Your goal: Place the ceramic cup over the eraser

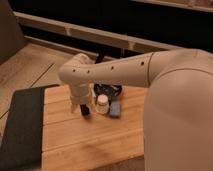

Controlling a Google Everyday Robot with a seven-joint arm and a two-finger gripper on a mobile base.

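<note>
The ceramic cup (102,104), small, white and glossy, stands upright on the wooden board (90,142). Just left of it a small black upright block, the eraser (85,110), stands on the board. My gripper (80,107) hangs from the white wrist straight down well above the board, over the eraser and a finger's width left of the cup. It stands open and holds nothing; the cup is free of it. The wrist hides part of the fingers and the eraser's top.
A black round bowl (108,90) sits behind the cup, and a flat blue-grey piece (115,109) lies to the cup's right. A dark mat (20,125) lies at the board's left side. My big white arm (175,100) fills the right.
</note>
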